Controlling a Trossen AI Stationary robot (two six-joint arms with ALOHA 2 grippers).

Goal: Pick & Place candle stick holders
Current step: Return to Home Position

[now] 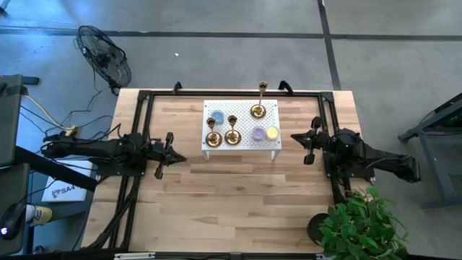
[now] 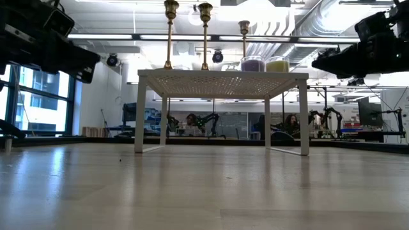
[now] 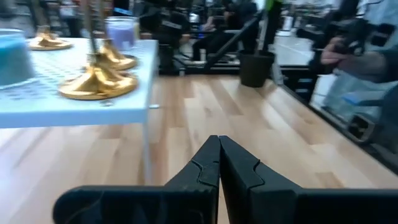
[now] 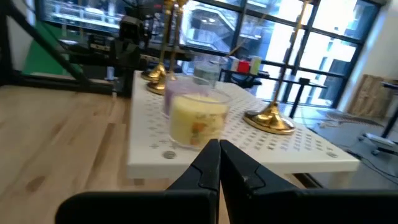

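Brass-gold candle stick holders (image 1: 232,136), three in all, stand upright on a small white perforated shelf (image 2: 223,84) at the far middle of a pale wood-plank table (image 1: 238,195). Each has a round flared base, polished to a mirror shine, and a slim stem. Two stand side by side at the shelf's left front, and the third stands alone toward its back right. Sharing the top are three short glass-jar candles: a blue candle (image 1: 216,115) at back left, with a purple candle (image 1: 258,133) and a yellow candle (image 4: 196,121) paired at front right. The left gripper (image 3: 219,140) hangs off the shelf's left side, its dark fingers pressed together on nothing. The right gripper (image 4: 219,144) mirrors it on the right, likewise closed and empty.
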